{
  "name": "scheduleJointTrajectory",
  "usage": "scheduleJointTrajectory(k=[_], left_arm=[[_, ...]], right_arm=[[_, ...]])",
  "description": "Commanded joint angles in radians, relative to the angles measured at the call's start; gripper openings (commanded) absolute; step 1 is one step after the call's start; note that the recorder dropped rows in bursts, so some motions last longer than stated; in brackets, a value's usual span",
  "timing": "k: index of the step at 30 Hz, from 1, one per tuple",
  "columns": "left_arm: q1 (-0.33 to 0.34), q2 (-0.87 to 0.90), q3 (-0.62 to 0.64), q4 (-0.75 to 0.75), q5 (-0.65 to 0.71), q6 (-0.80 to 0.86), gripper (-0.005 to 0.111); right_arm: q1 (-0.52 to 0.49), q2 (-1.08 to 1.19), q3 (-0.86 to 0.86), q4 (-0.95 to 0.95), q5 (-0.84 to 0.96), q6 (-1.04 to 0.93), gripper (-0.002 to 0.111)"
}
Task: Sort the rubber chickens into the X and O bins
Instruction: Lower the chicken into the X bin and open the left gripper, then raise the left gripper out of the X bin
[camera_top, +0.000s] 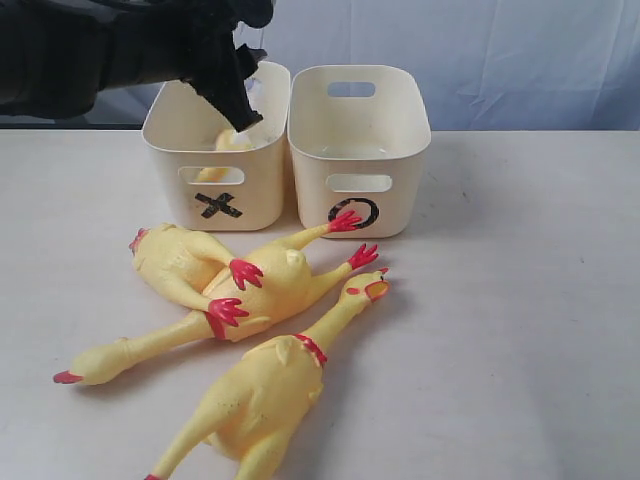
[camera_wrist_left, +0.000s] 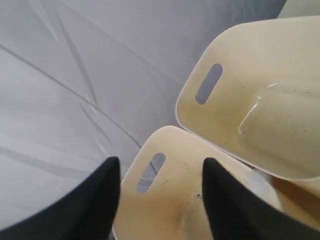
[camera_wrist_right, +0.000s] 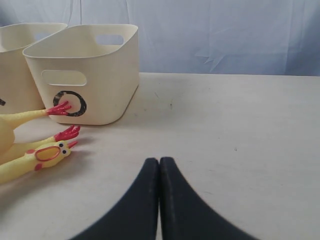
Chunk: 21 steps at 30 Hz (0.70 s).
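Note:
Two cream bins stand side by side at the back, the X bin (camera_top: 170, 140) on the left and the O bin (camera_top: 400, 150) on the right. My left gripper (camera_top: 240, 108) hangs over the X bin, open (camera_wrist_left: 161, 160) with nothing between its fingers. Below it a yellow rubber chicken (camera_top: 232, 141) lies partly inside the X bin. Three more rubber chickens lie on the table in front: one on the left (camera_top: 175, 262), one across it (camera_top: 265, 290), one nearest (camera_top: 260, 390) with its head (camera_wrist_right: 47, 154) towards the O bin (camera_wrist_right: 100, 65). My right gripper (camera_wrist_right: 160, 161) is shut and empty, well above the table.
A pale blue-grey cloth backdrop (camera_top: 520, 50) hangs behind the bins. The cream tabletop (camera_top: 520, 300) stretches bare to the right of the chickens. A red foot (camera_top: 345, 220) of the middle chicken touches the O bin's front wall.

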<state>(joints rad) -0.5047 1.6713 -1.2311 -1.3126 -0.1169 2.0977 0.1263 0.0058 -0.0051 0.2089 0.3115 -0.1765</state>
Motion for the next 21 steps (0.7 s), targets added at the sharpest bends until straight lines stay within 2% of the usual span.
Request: scheduleJointTrajectory(k=[1, 11, 21], left_arm=[[-0.006, -0.001, -0.005, -0.017, -0.097, 0.026, 0.063], [-0.006, -0.024, -0.005, -0.030, -0.124, -0.200, 0.063], [-0.006, -0.103, -0.005, -0.251, -0.110, -0.214, 0.063]], right_arm=[[0.003, -0.006, 0.005, 0.002, -0.007, -0.002, 0.000], [0.003, -0.006, 0.005, 0.002, -0.007, -0.002, 0.000], [0.003, -0.006, 0.005, 0.002, -0.007, -0.002, 0.000]])
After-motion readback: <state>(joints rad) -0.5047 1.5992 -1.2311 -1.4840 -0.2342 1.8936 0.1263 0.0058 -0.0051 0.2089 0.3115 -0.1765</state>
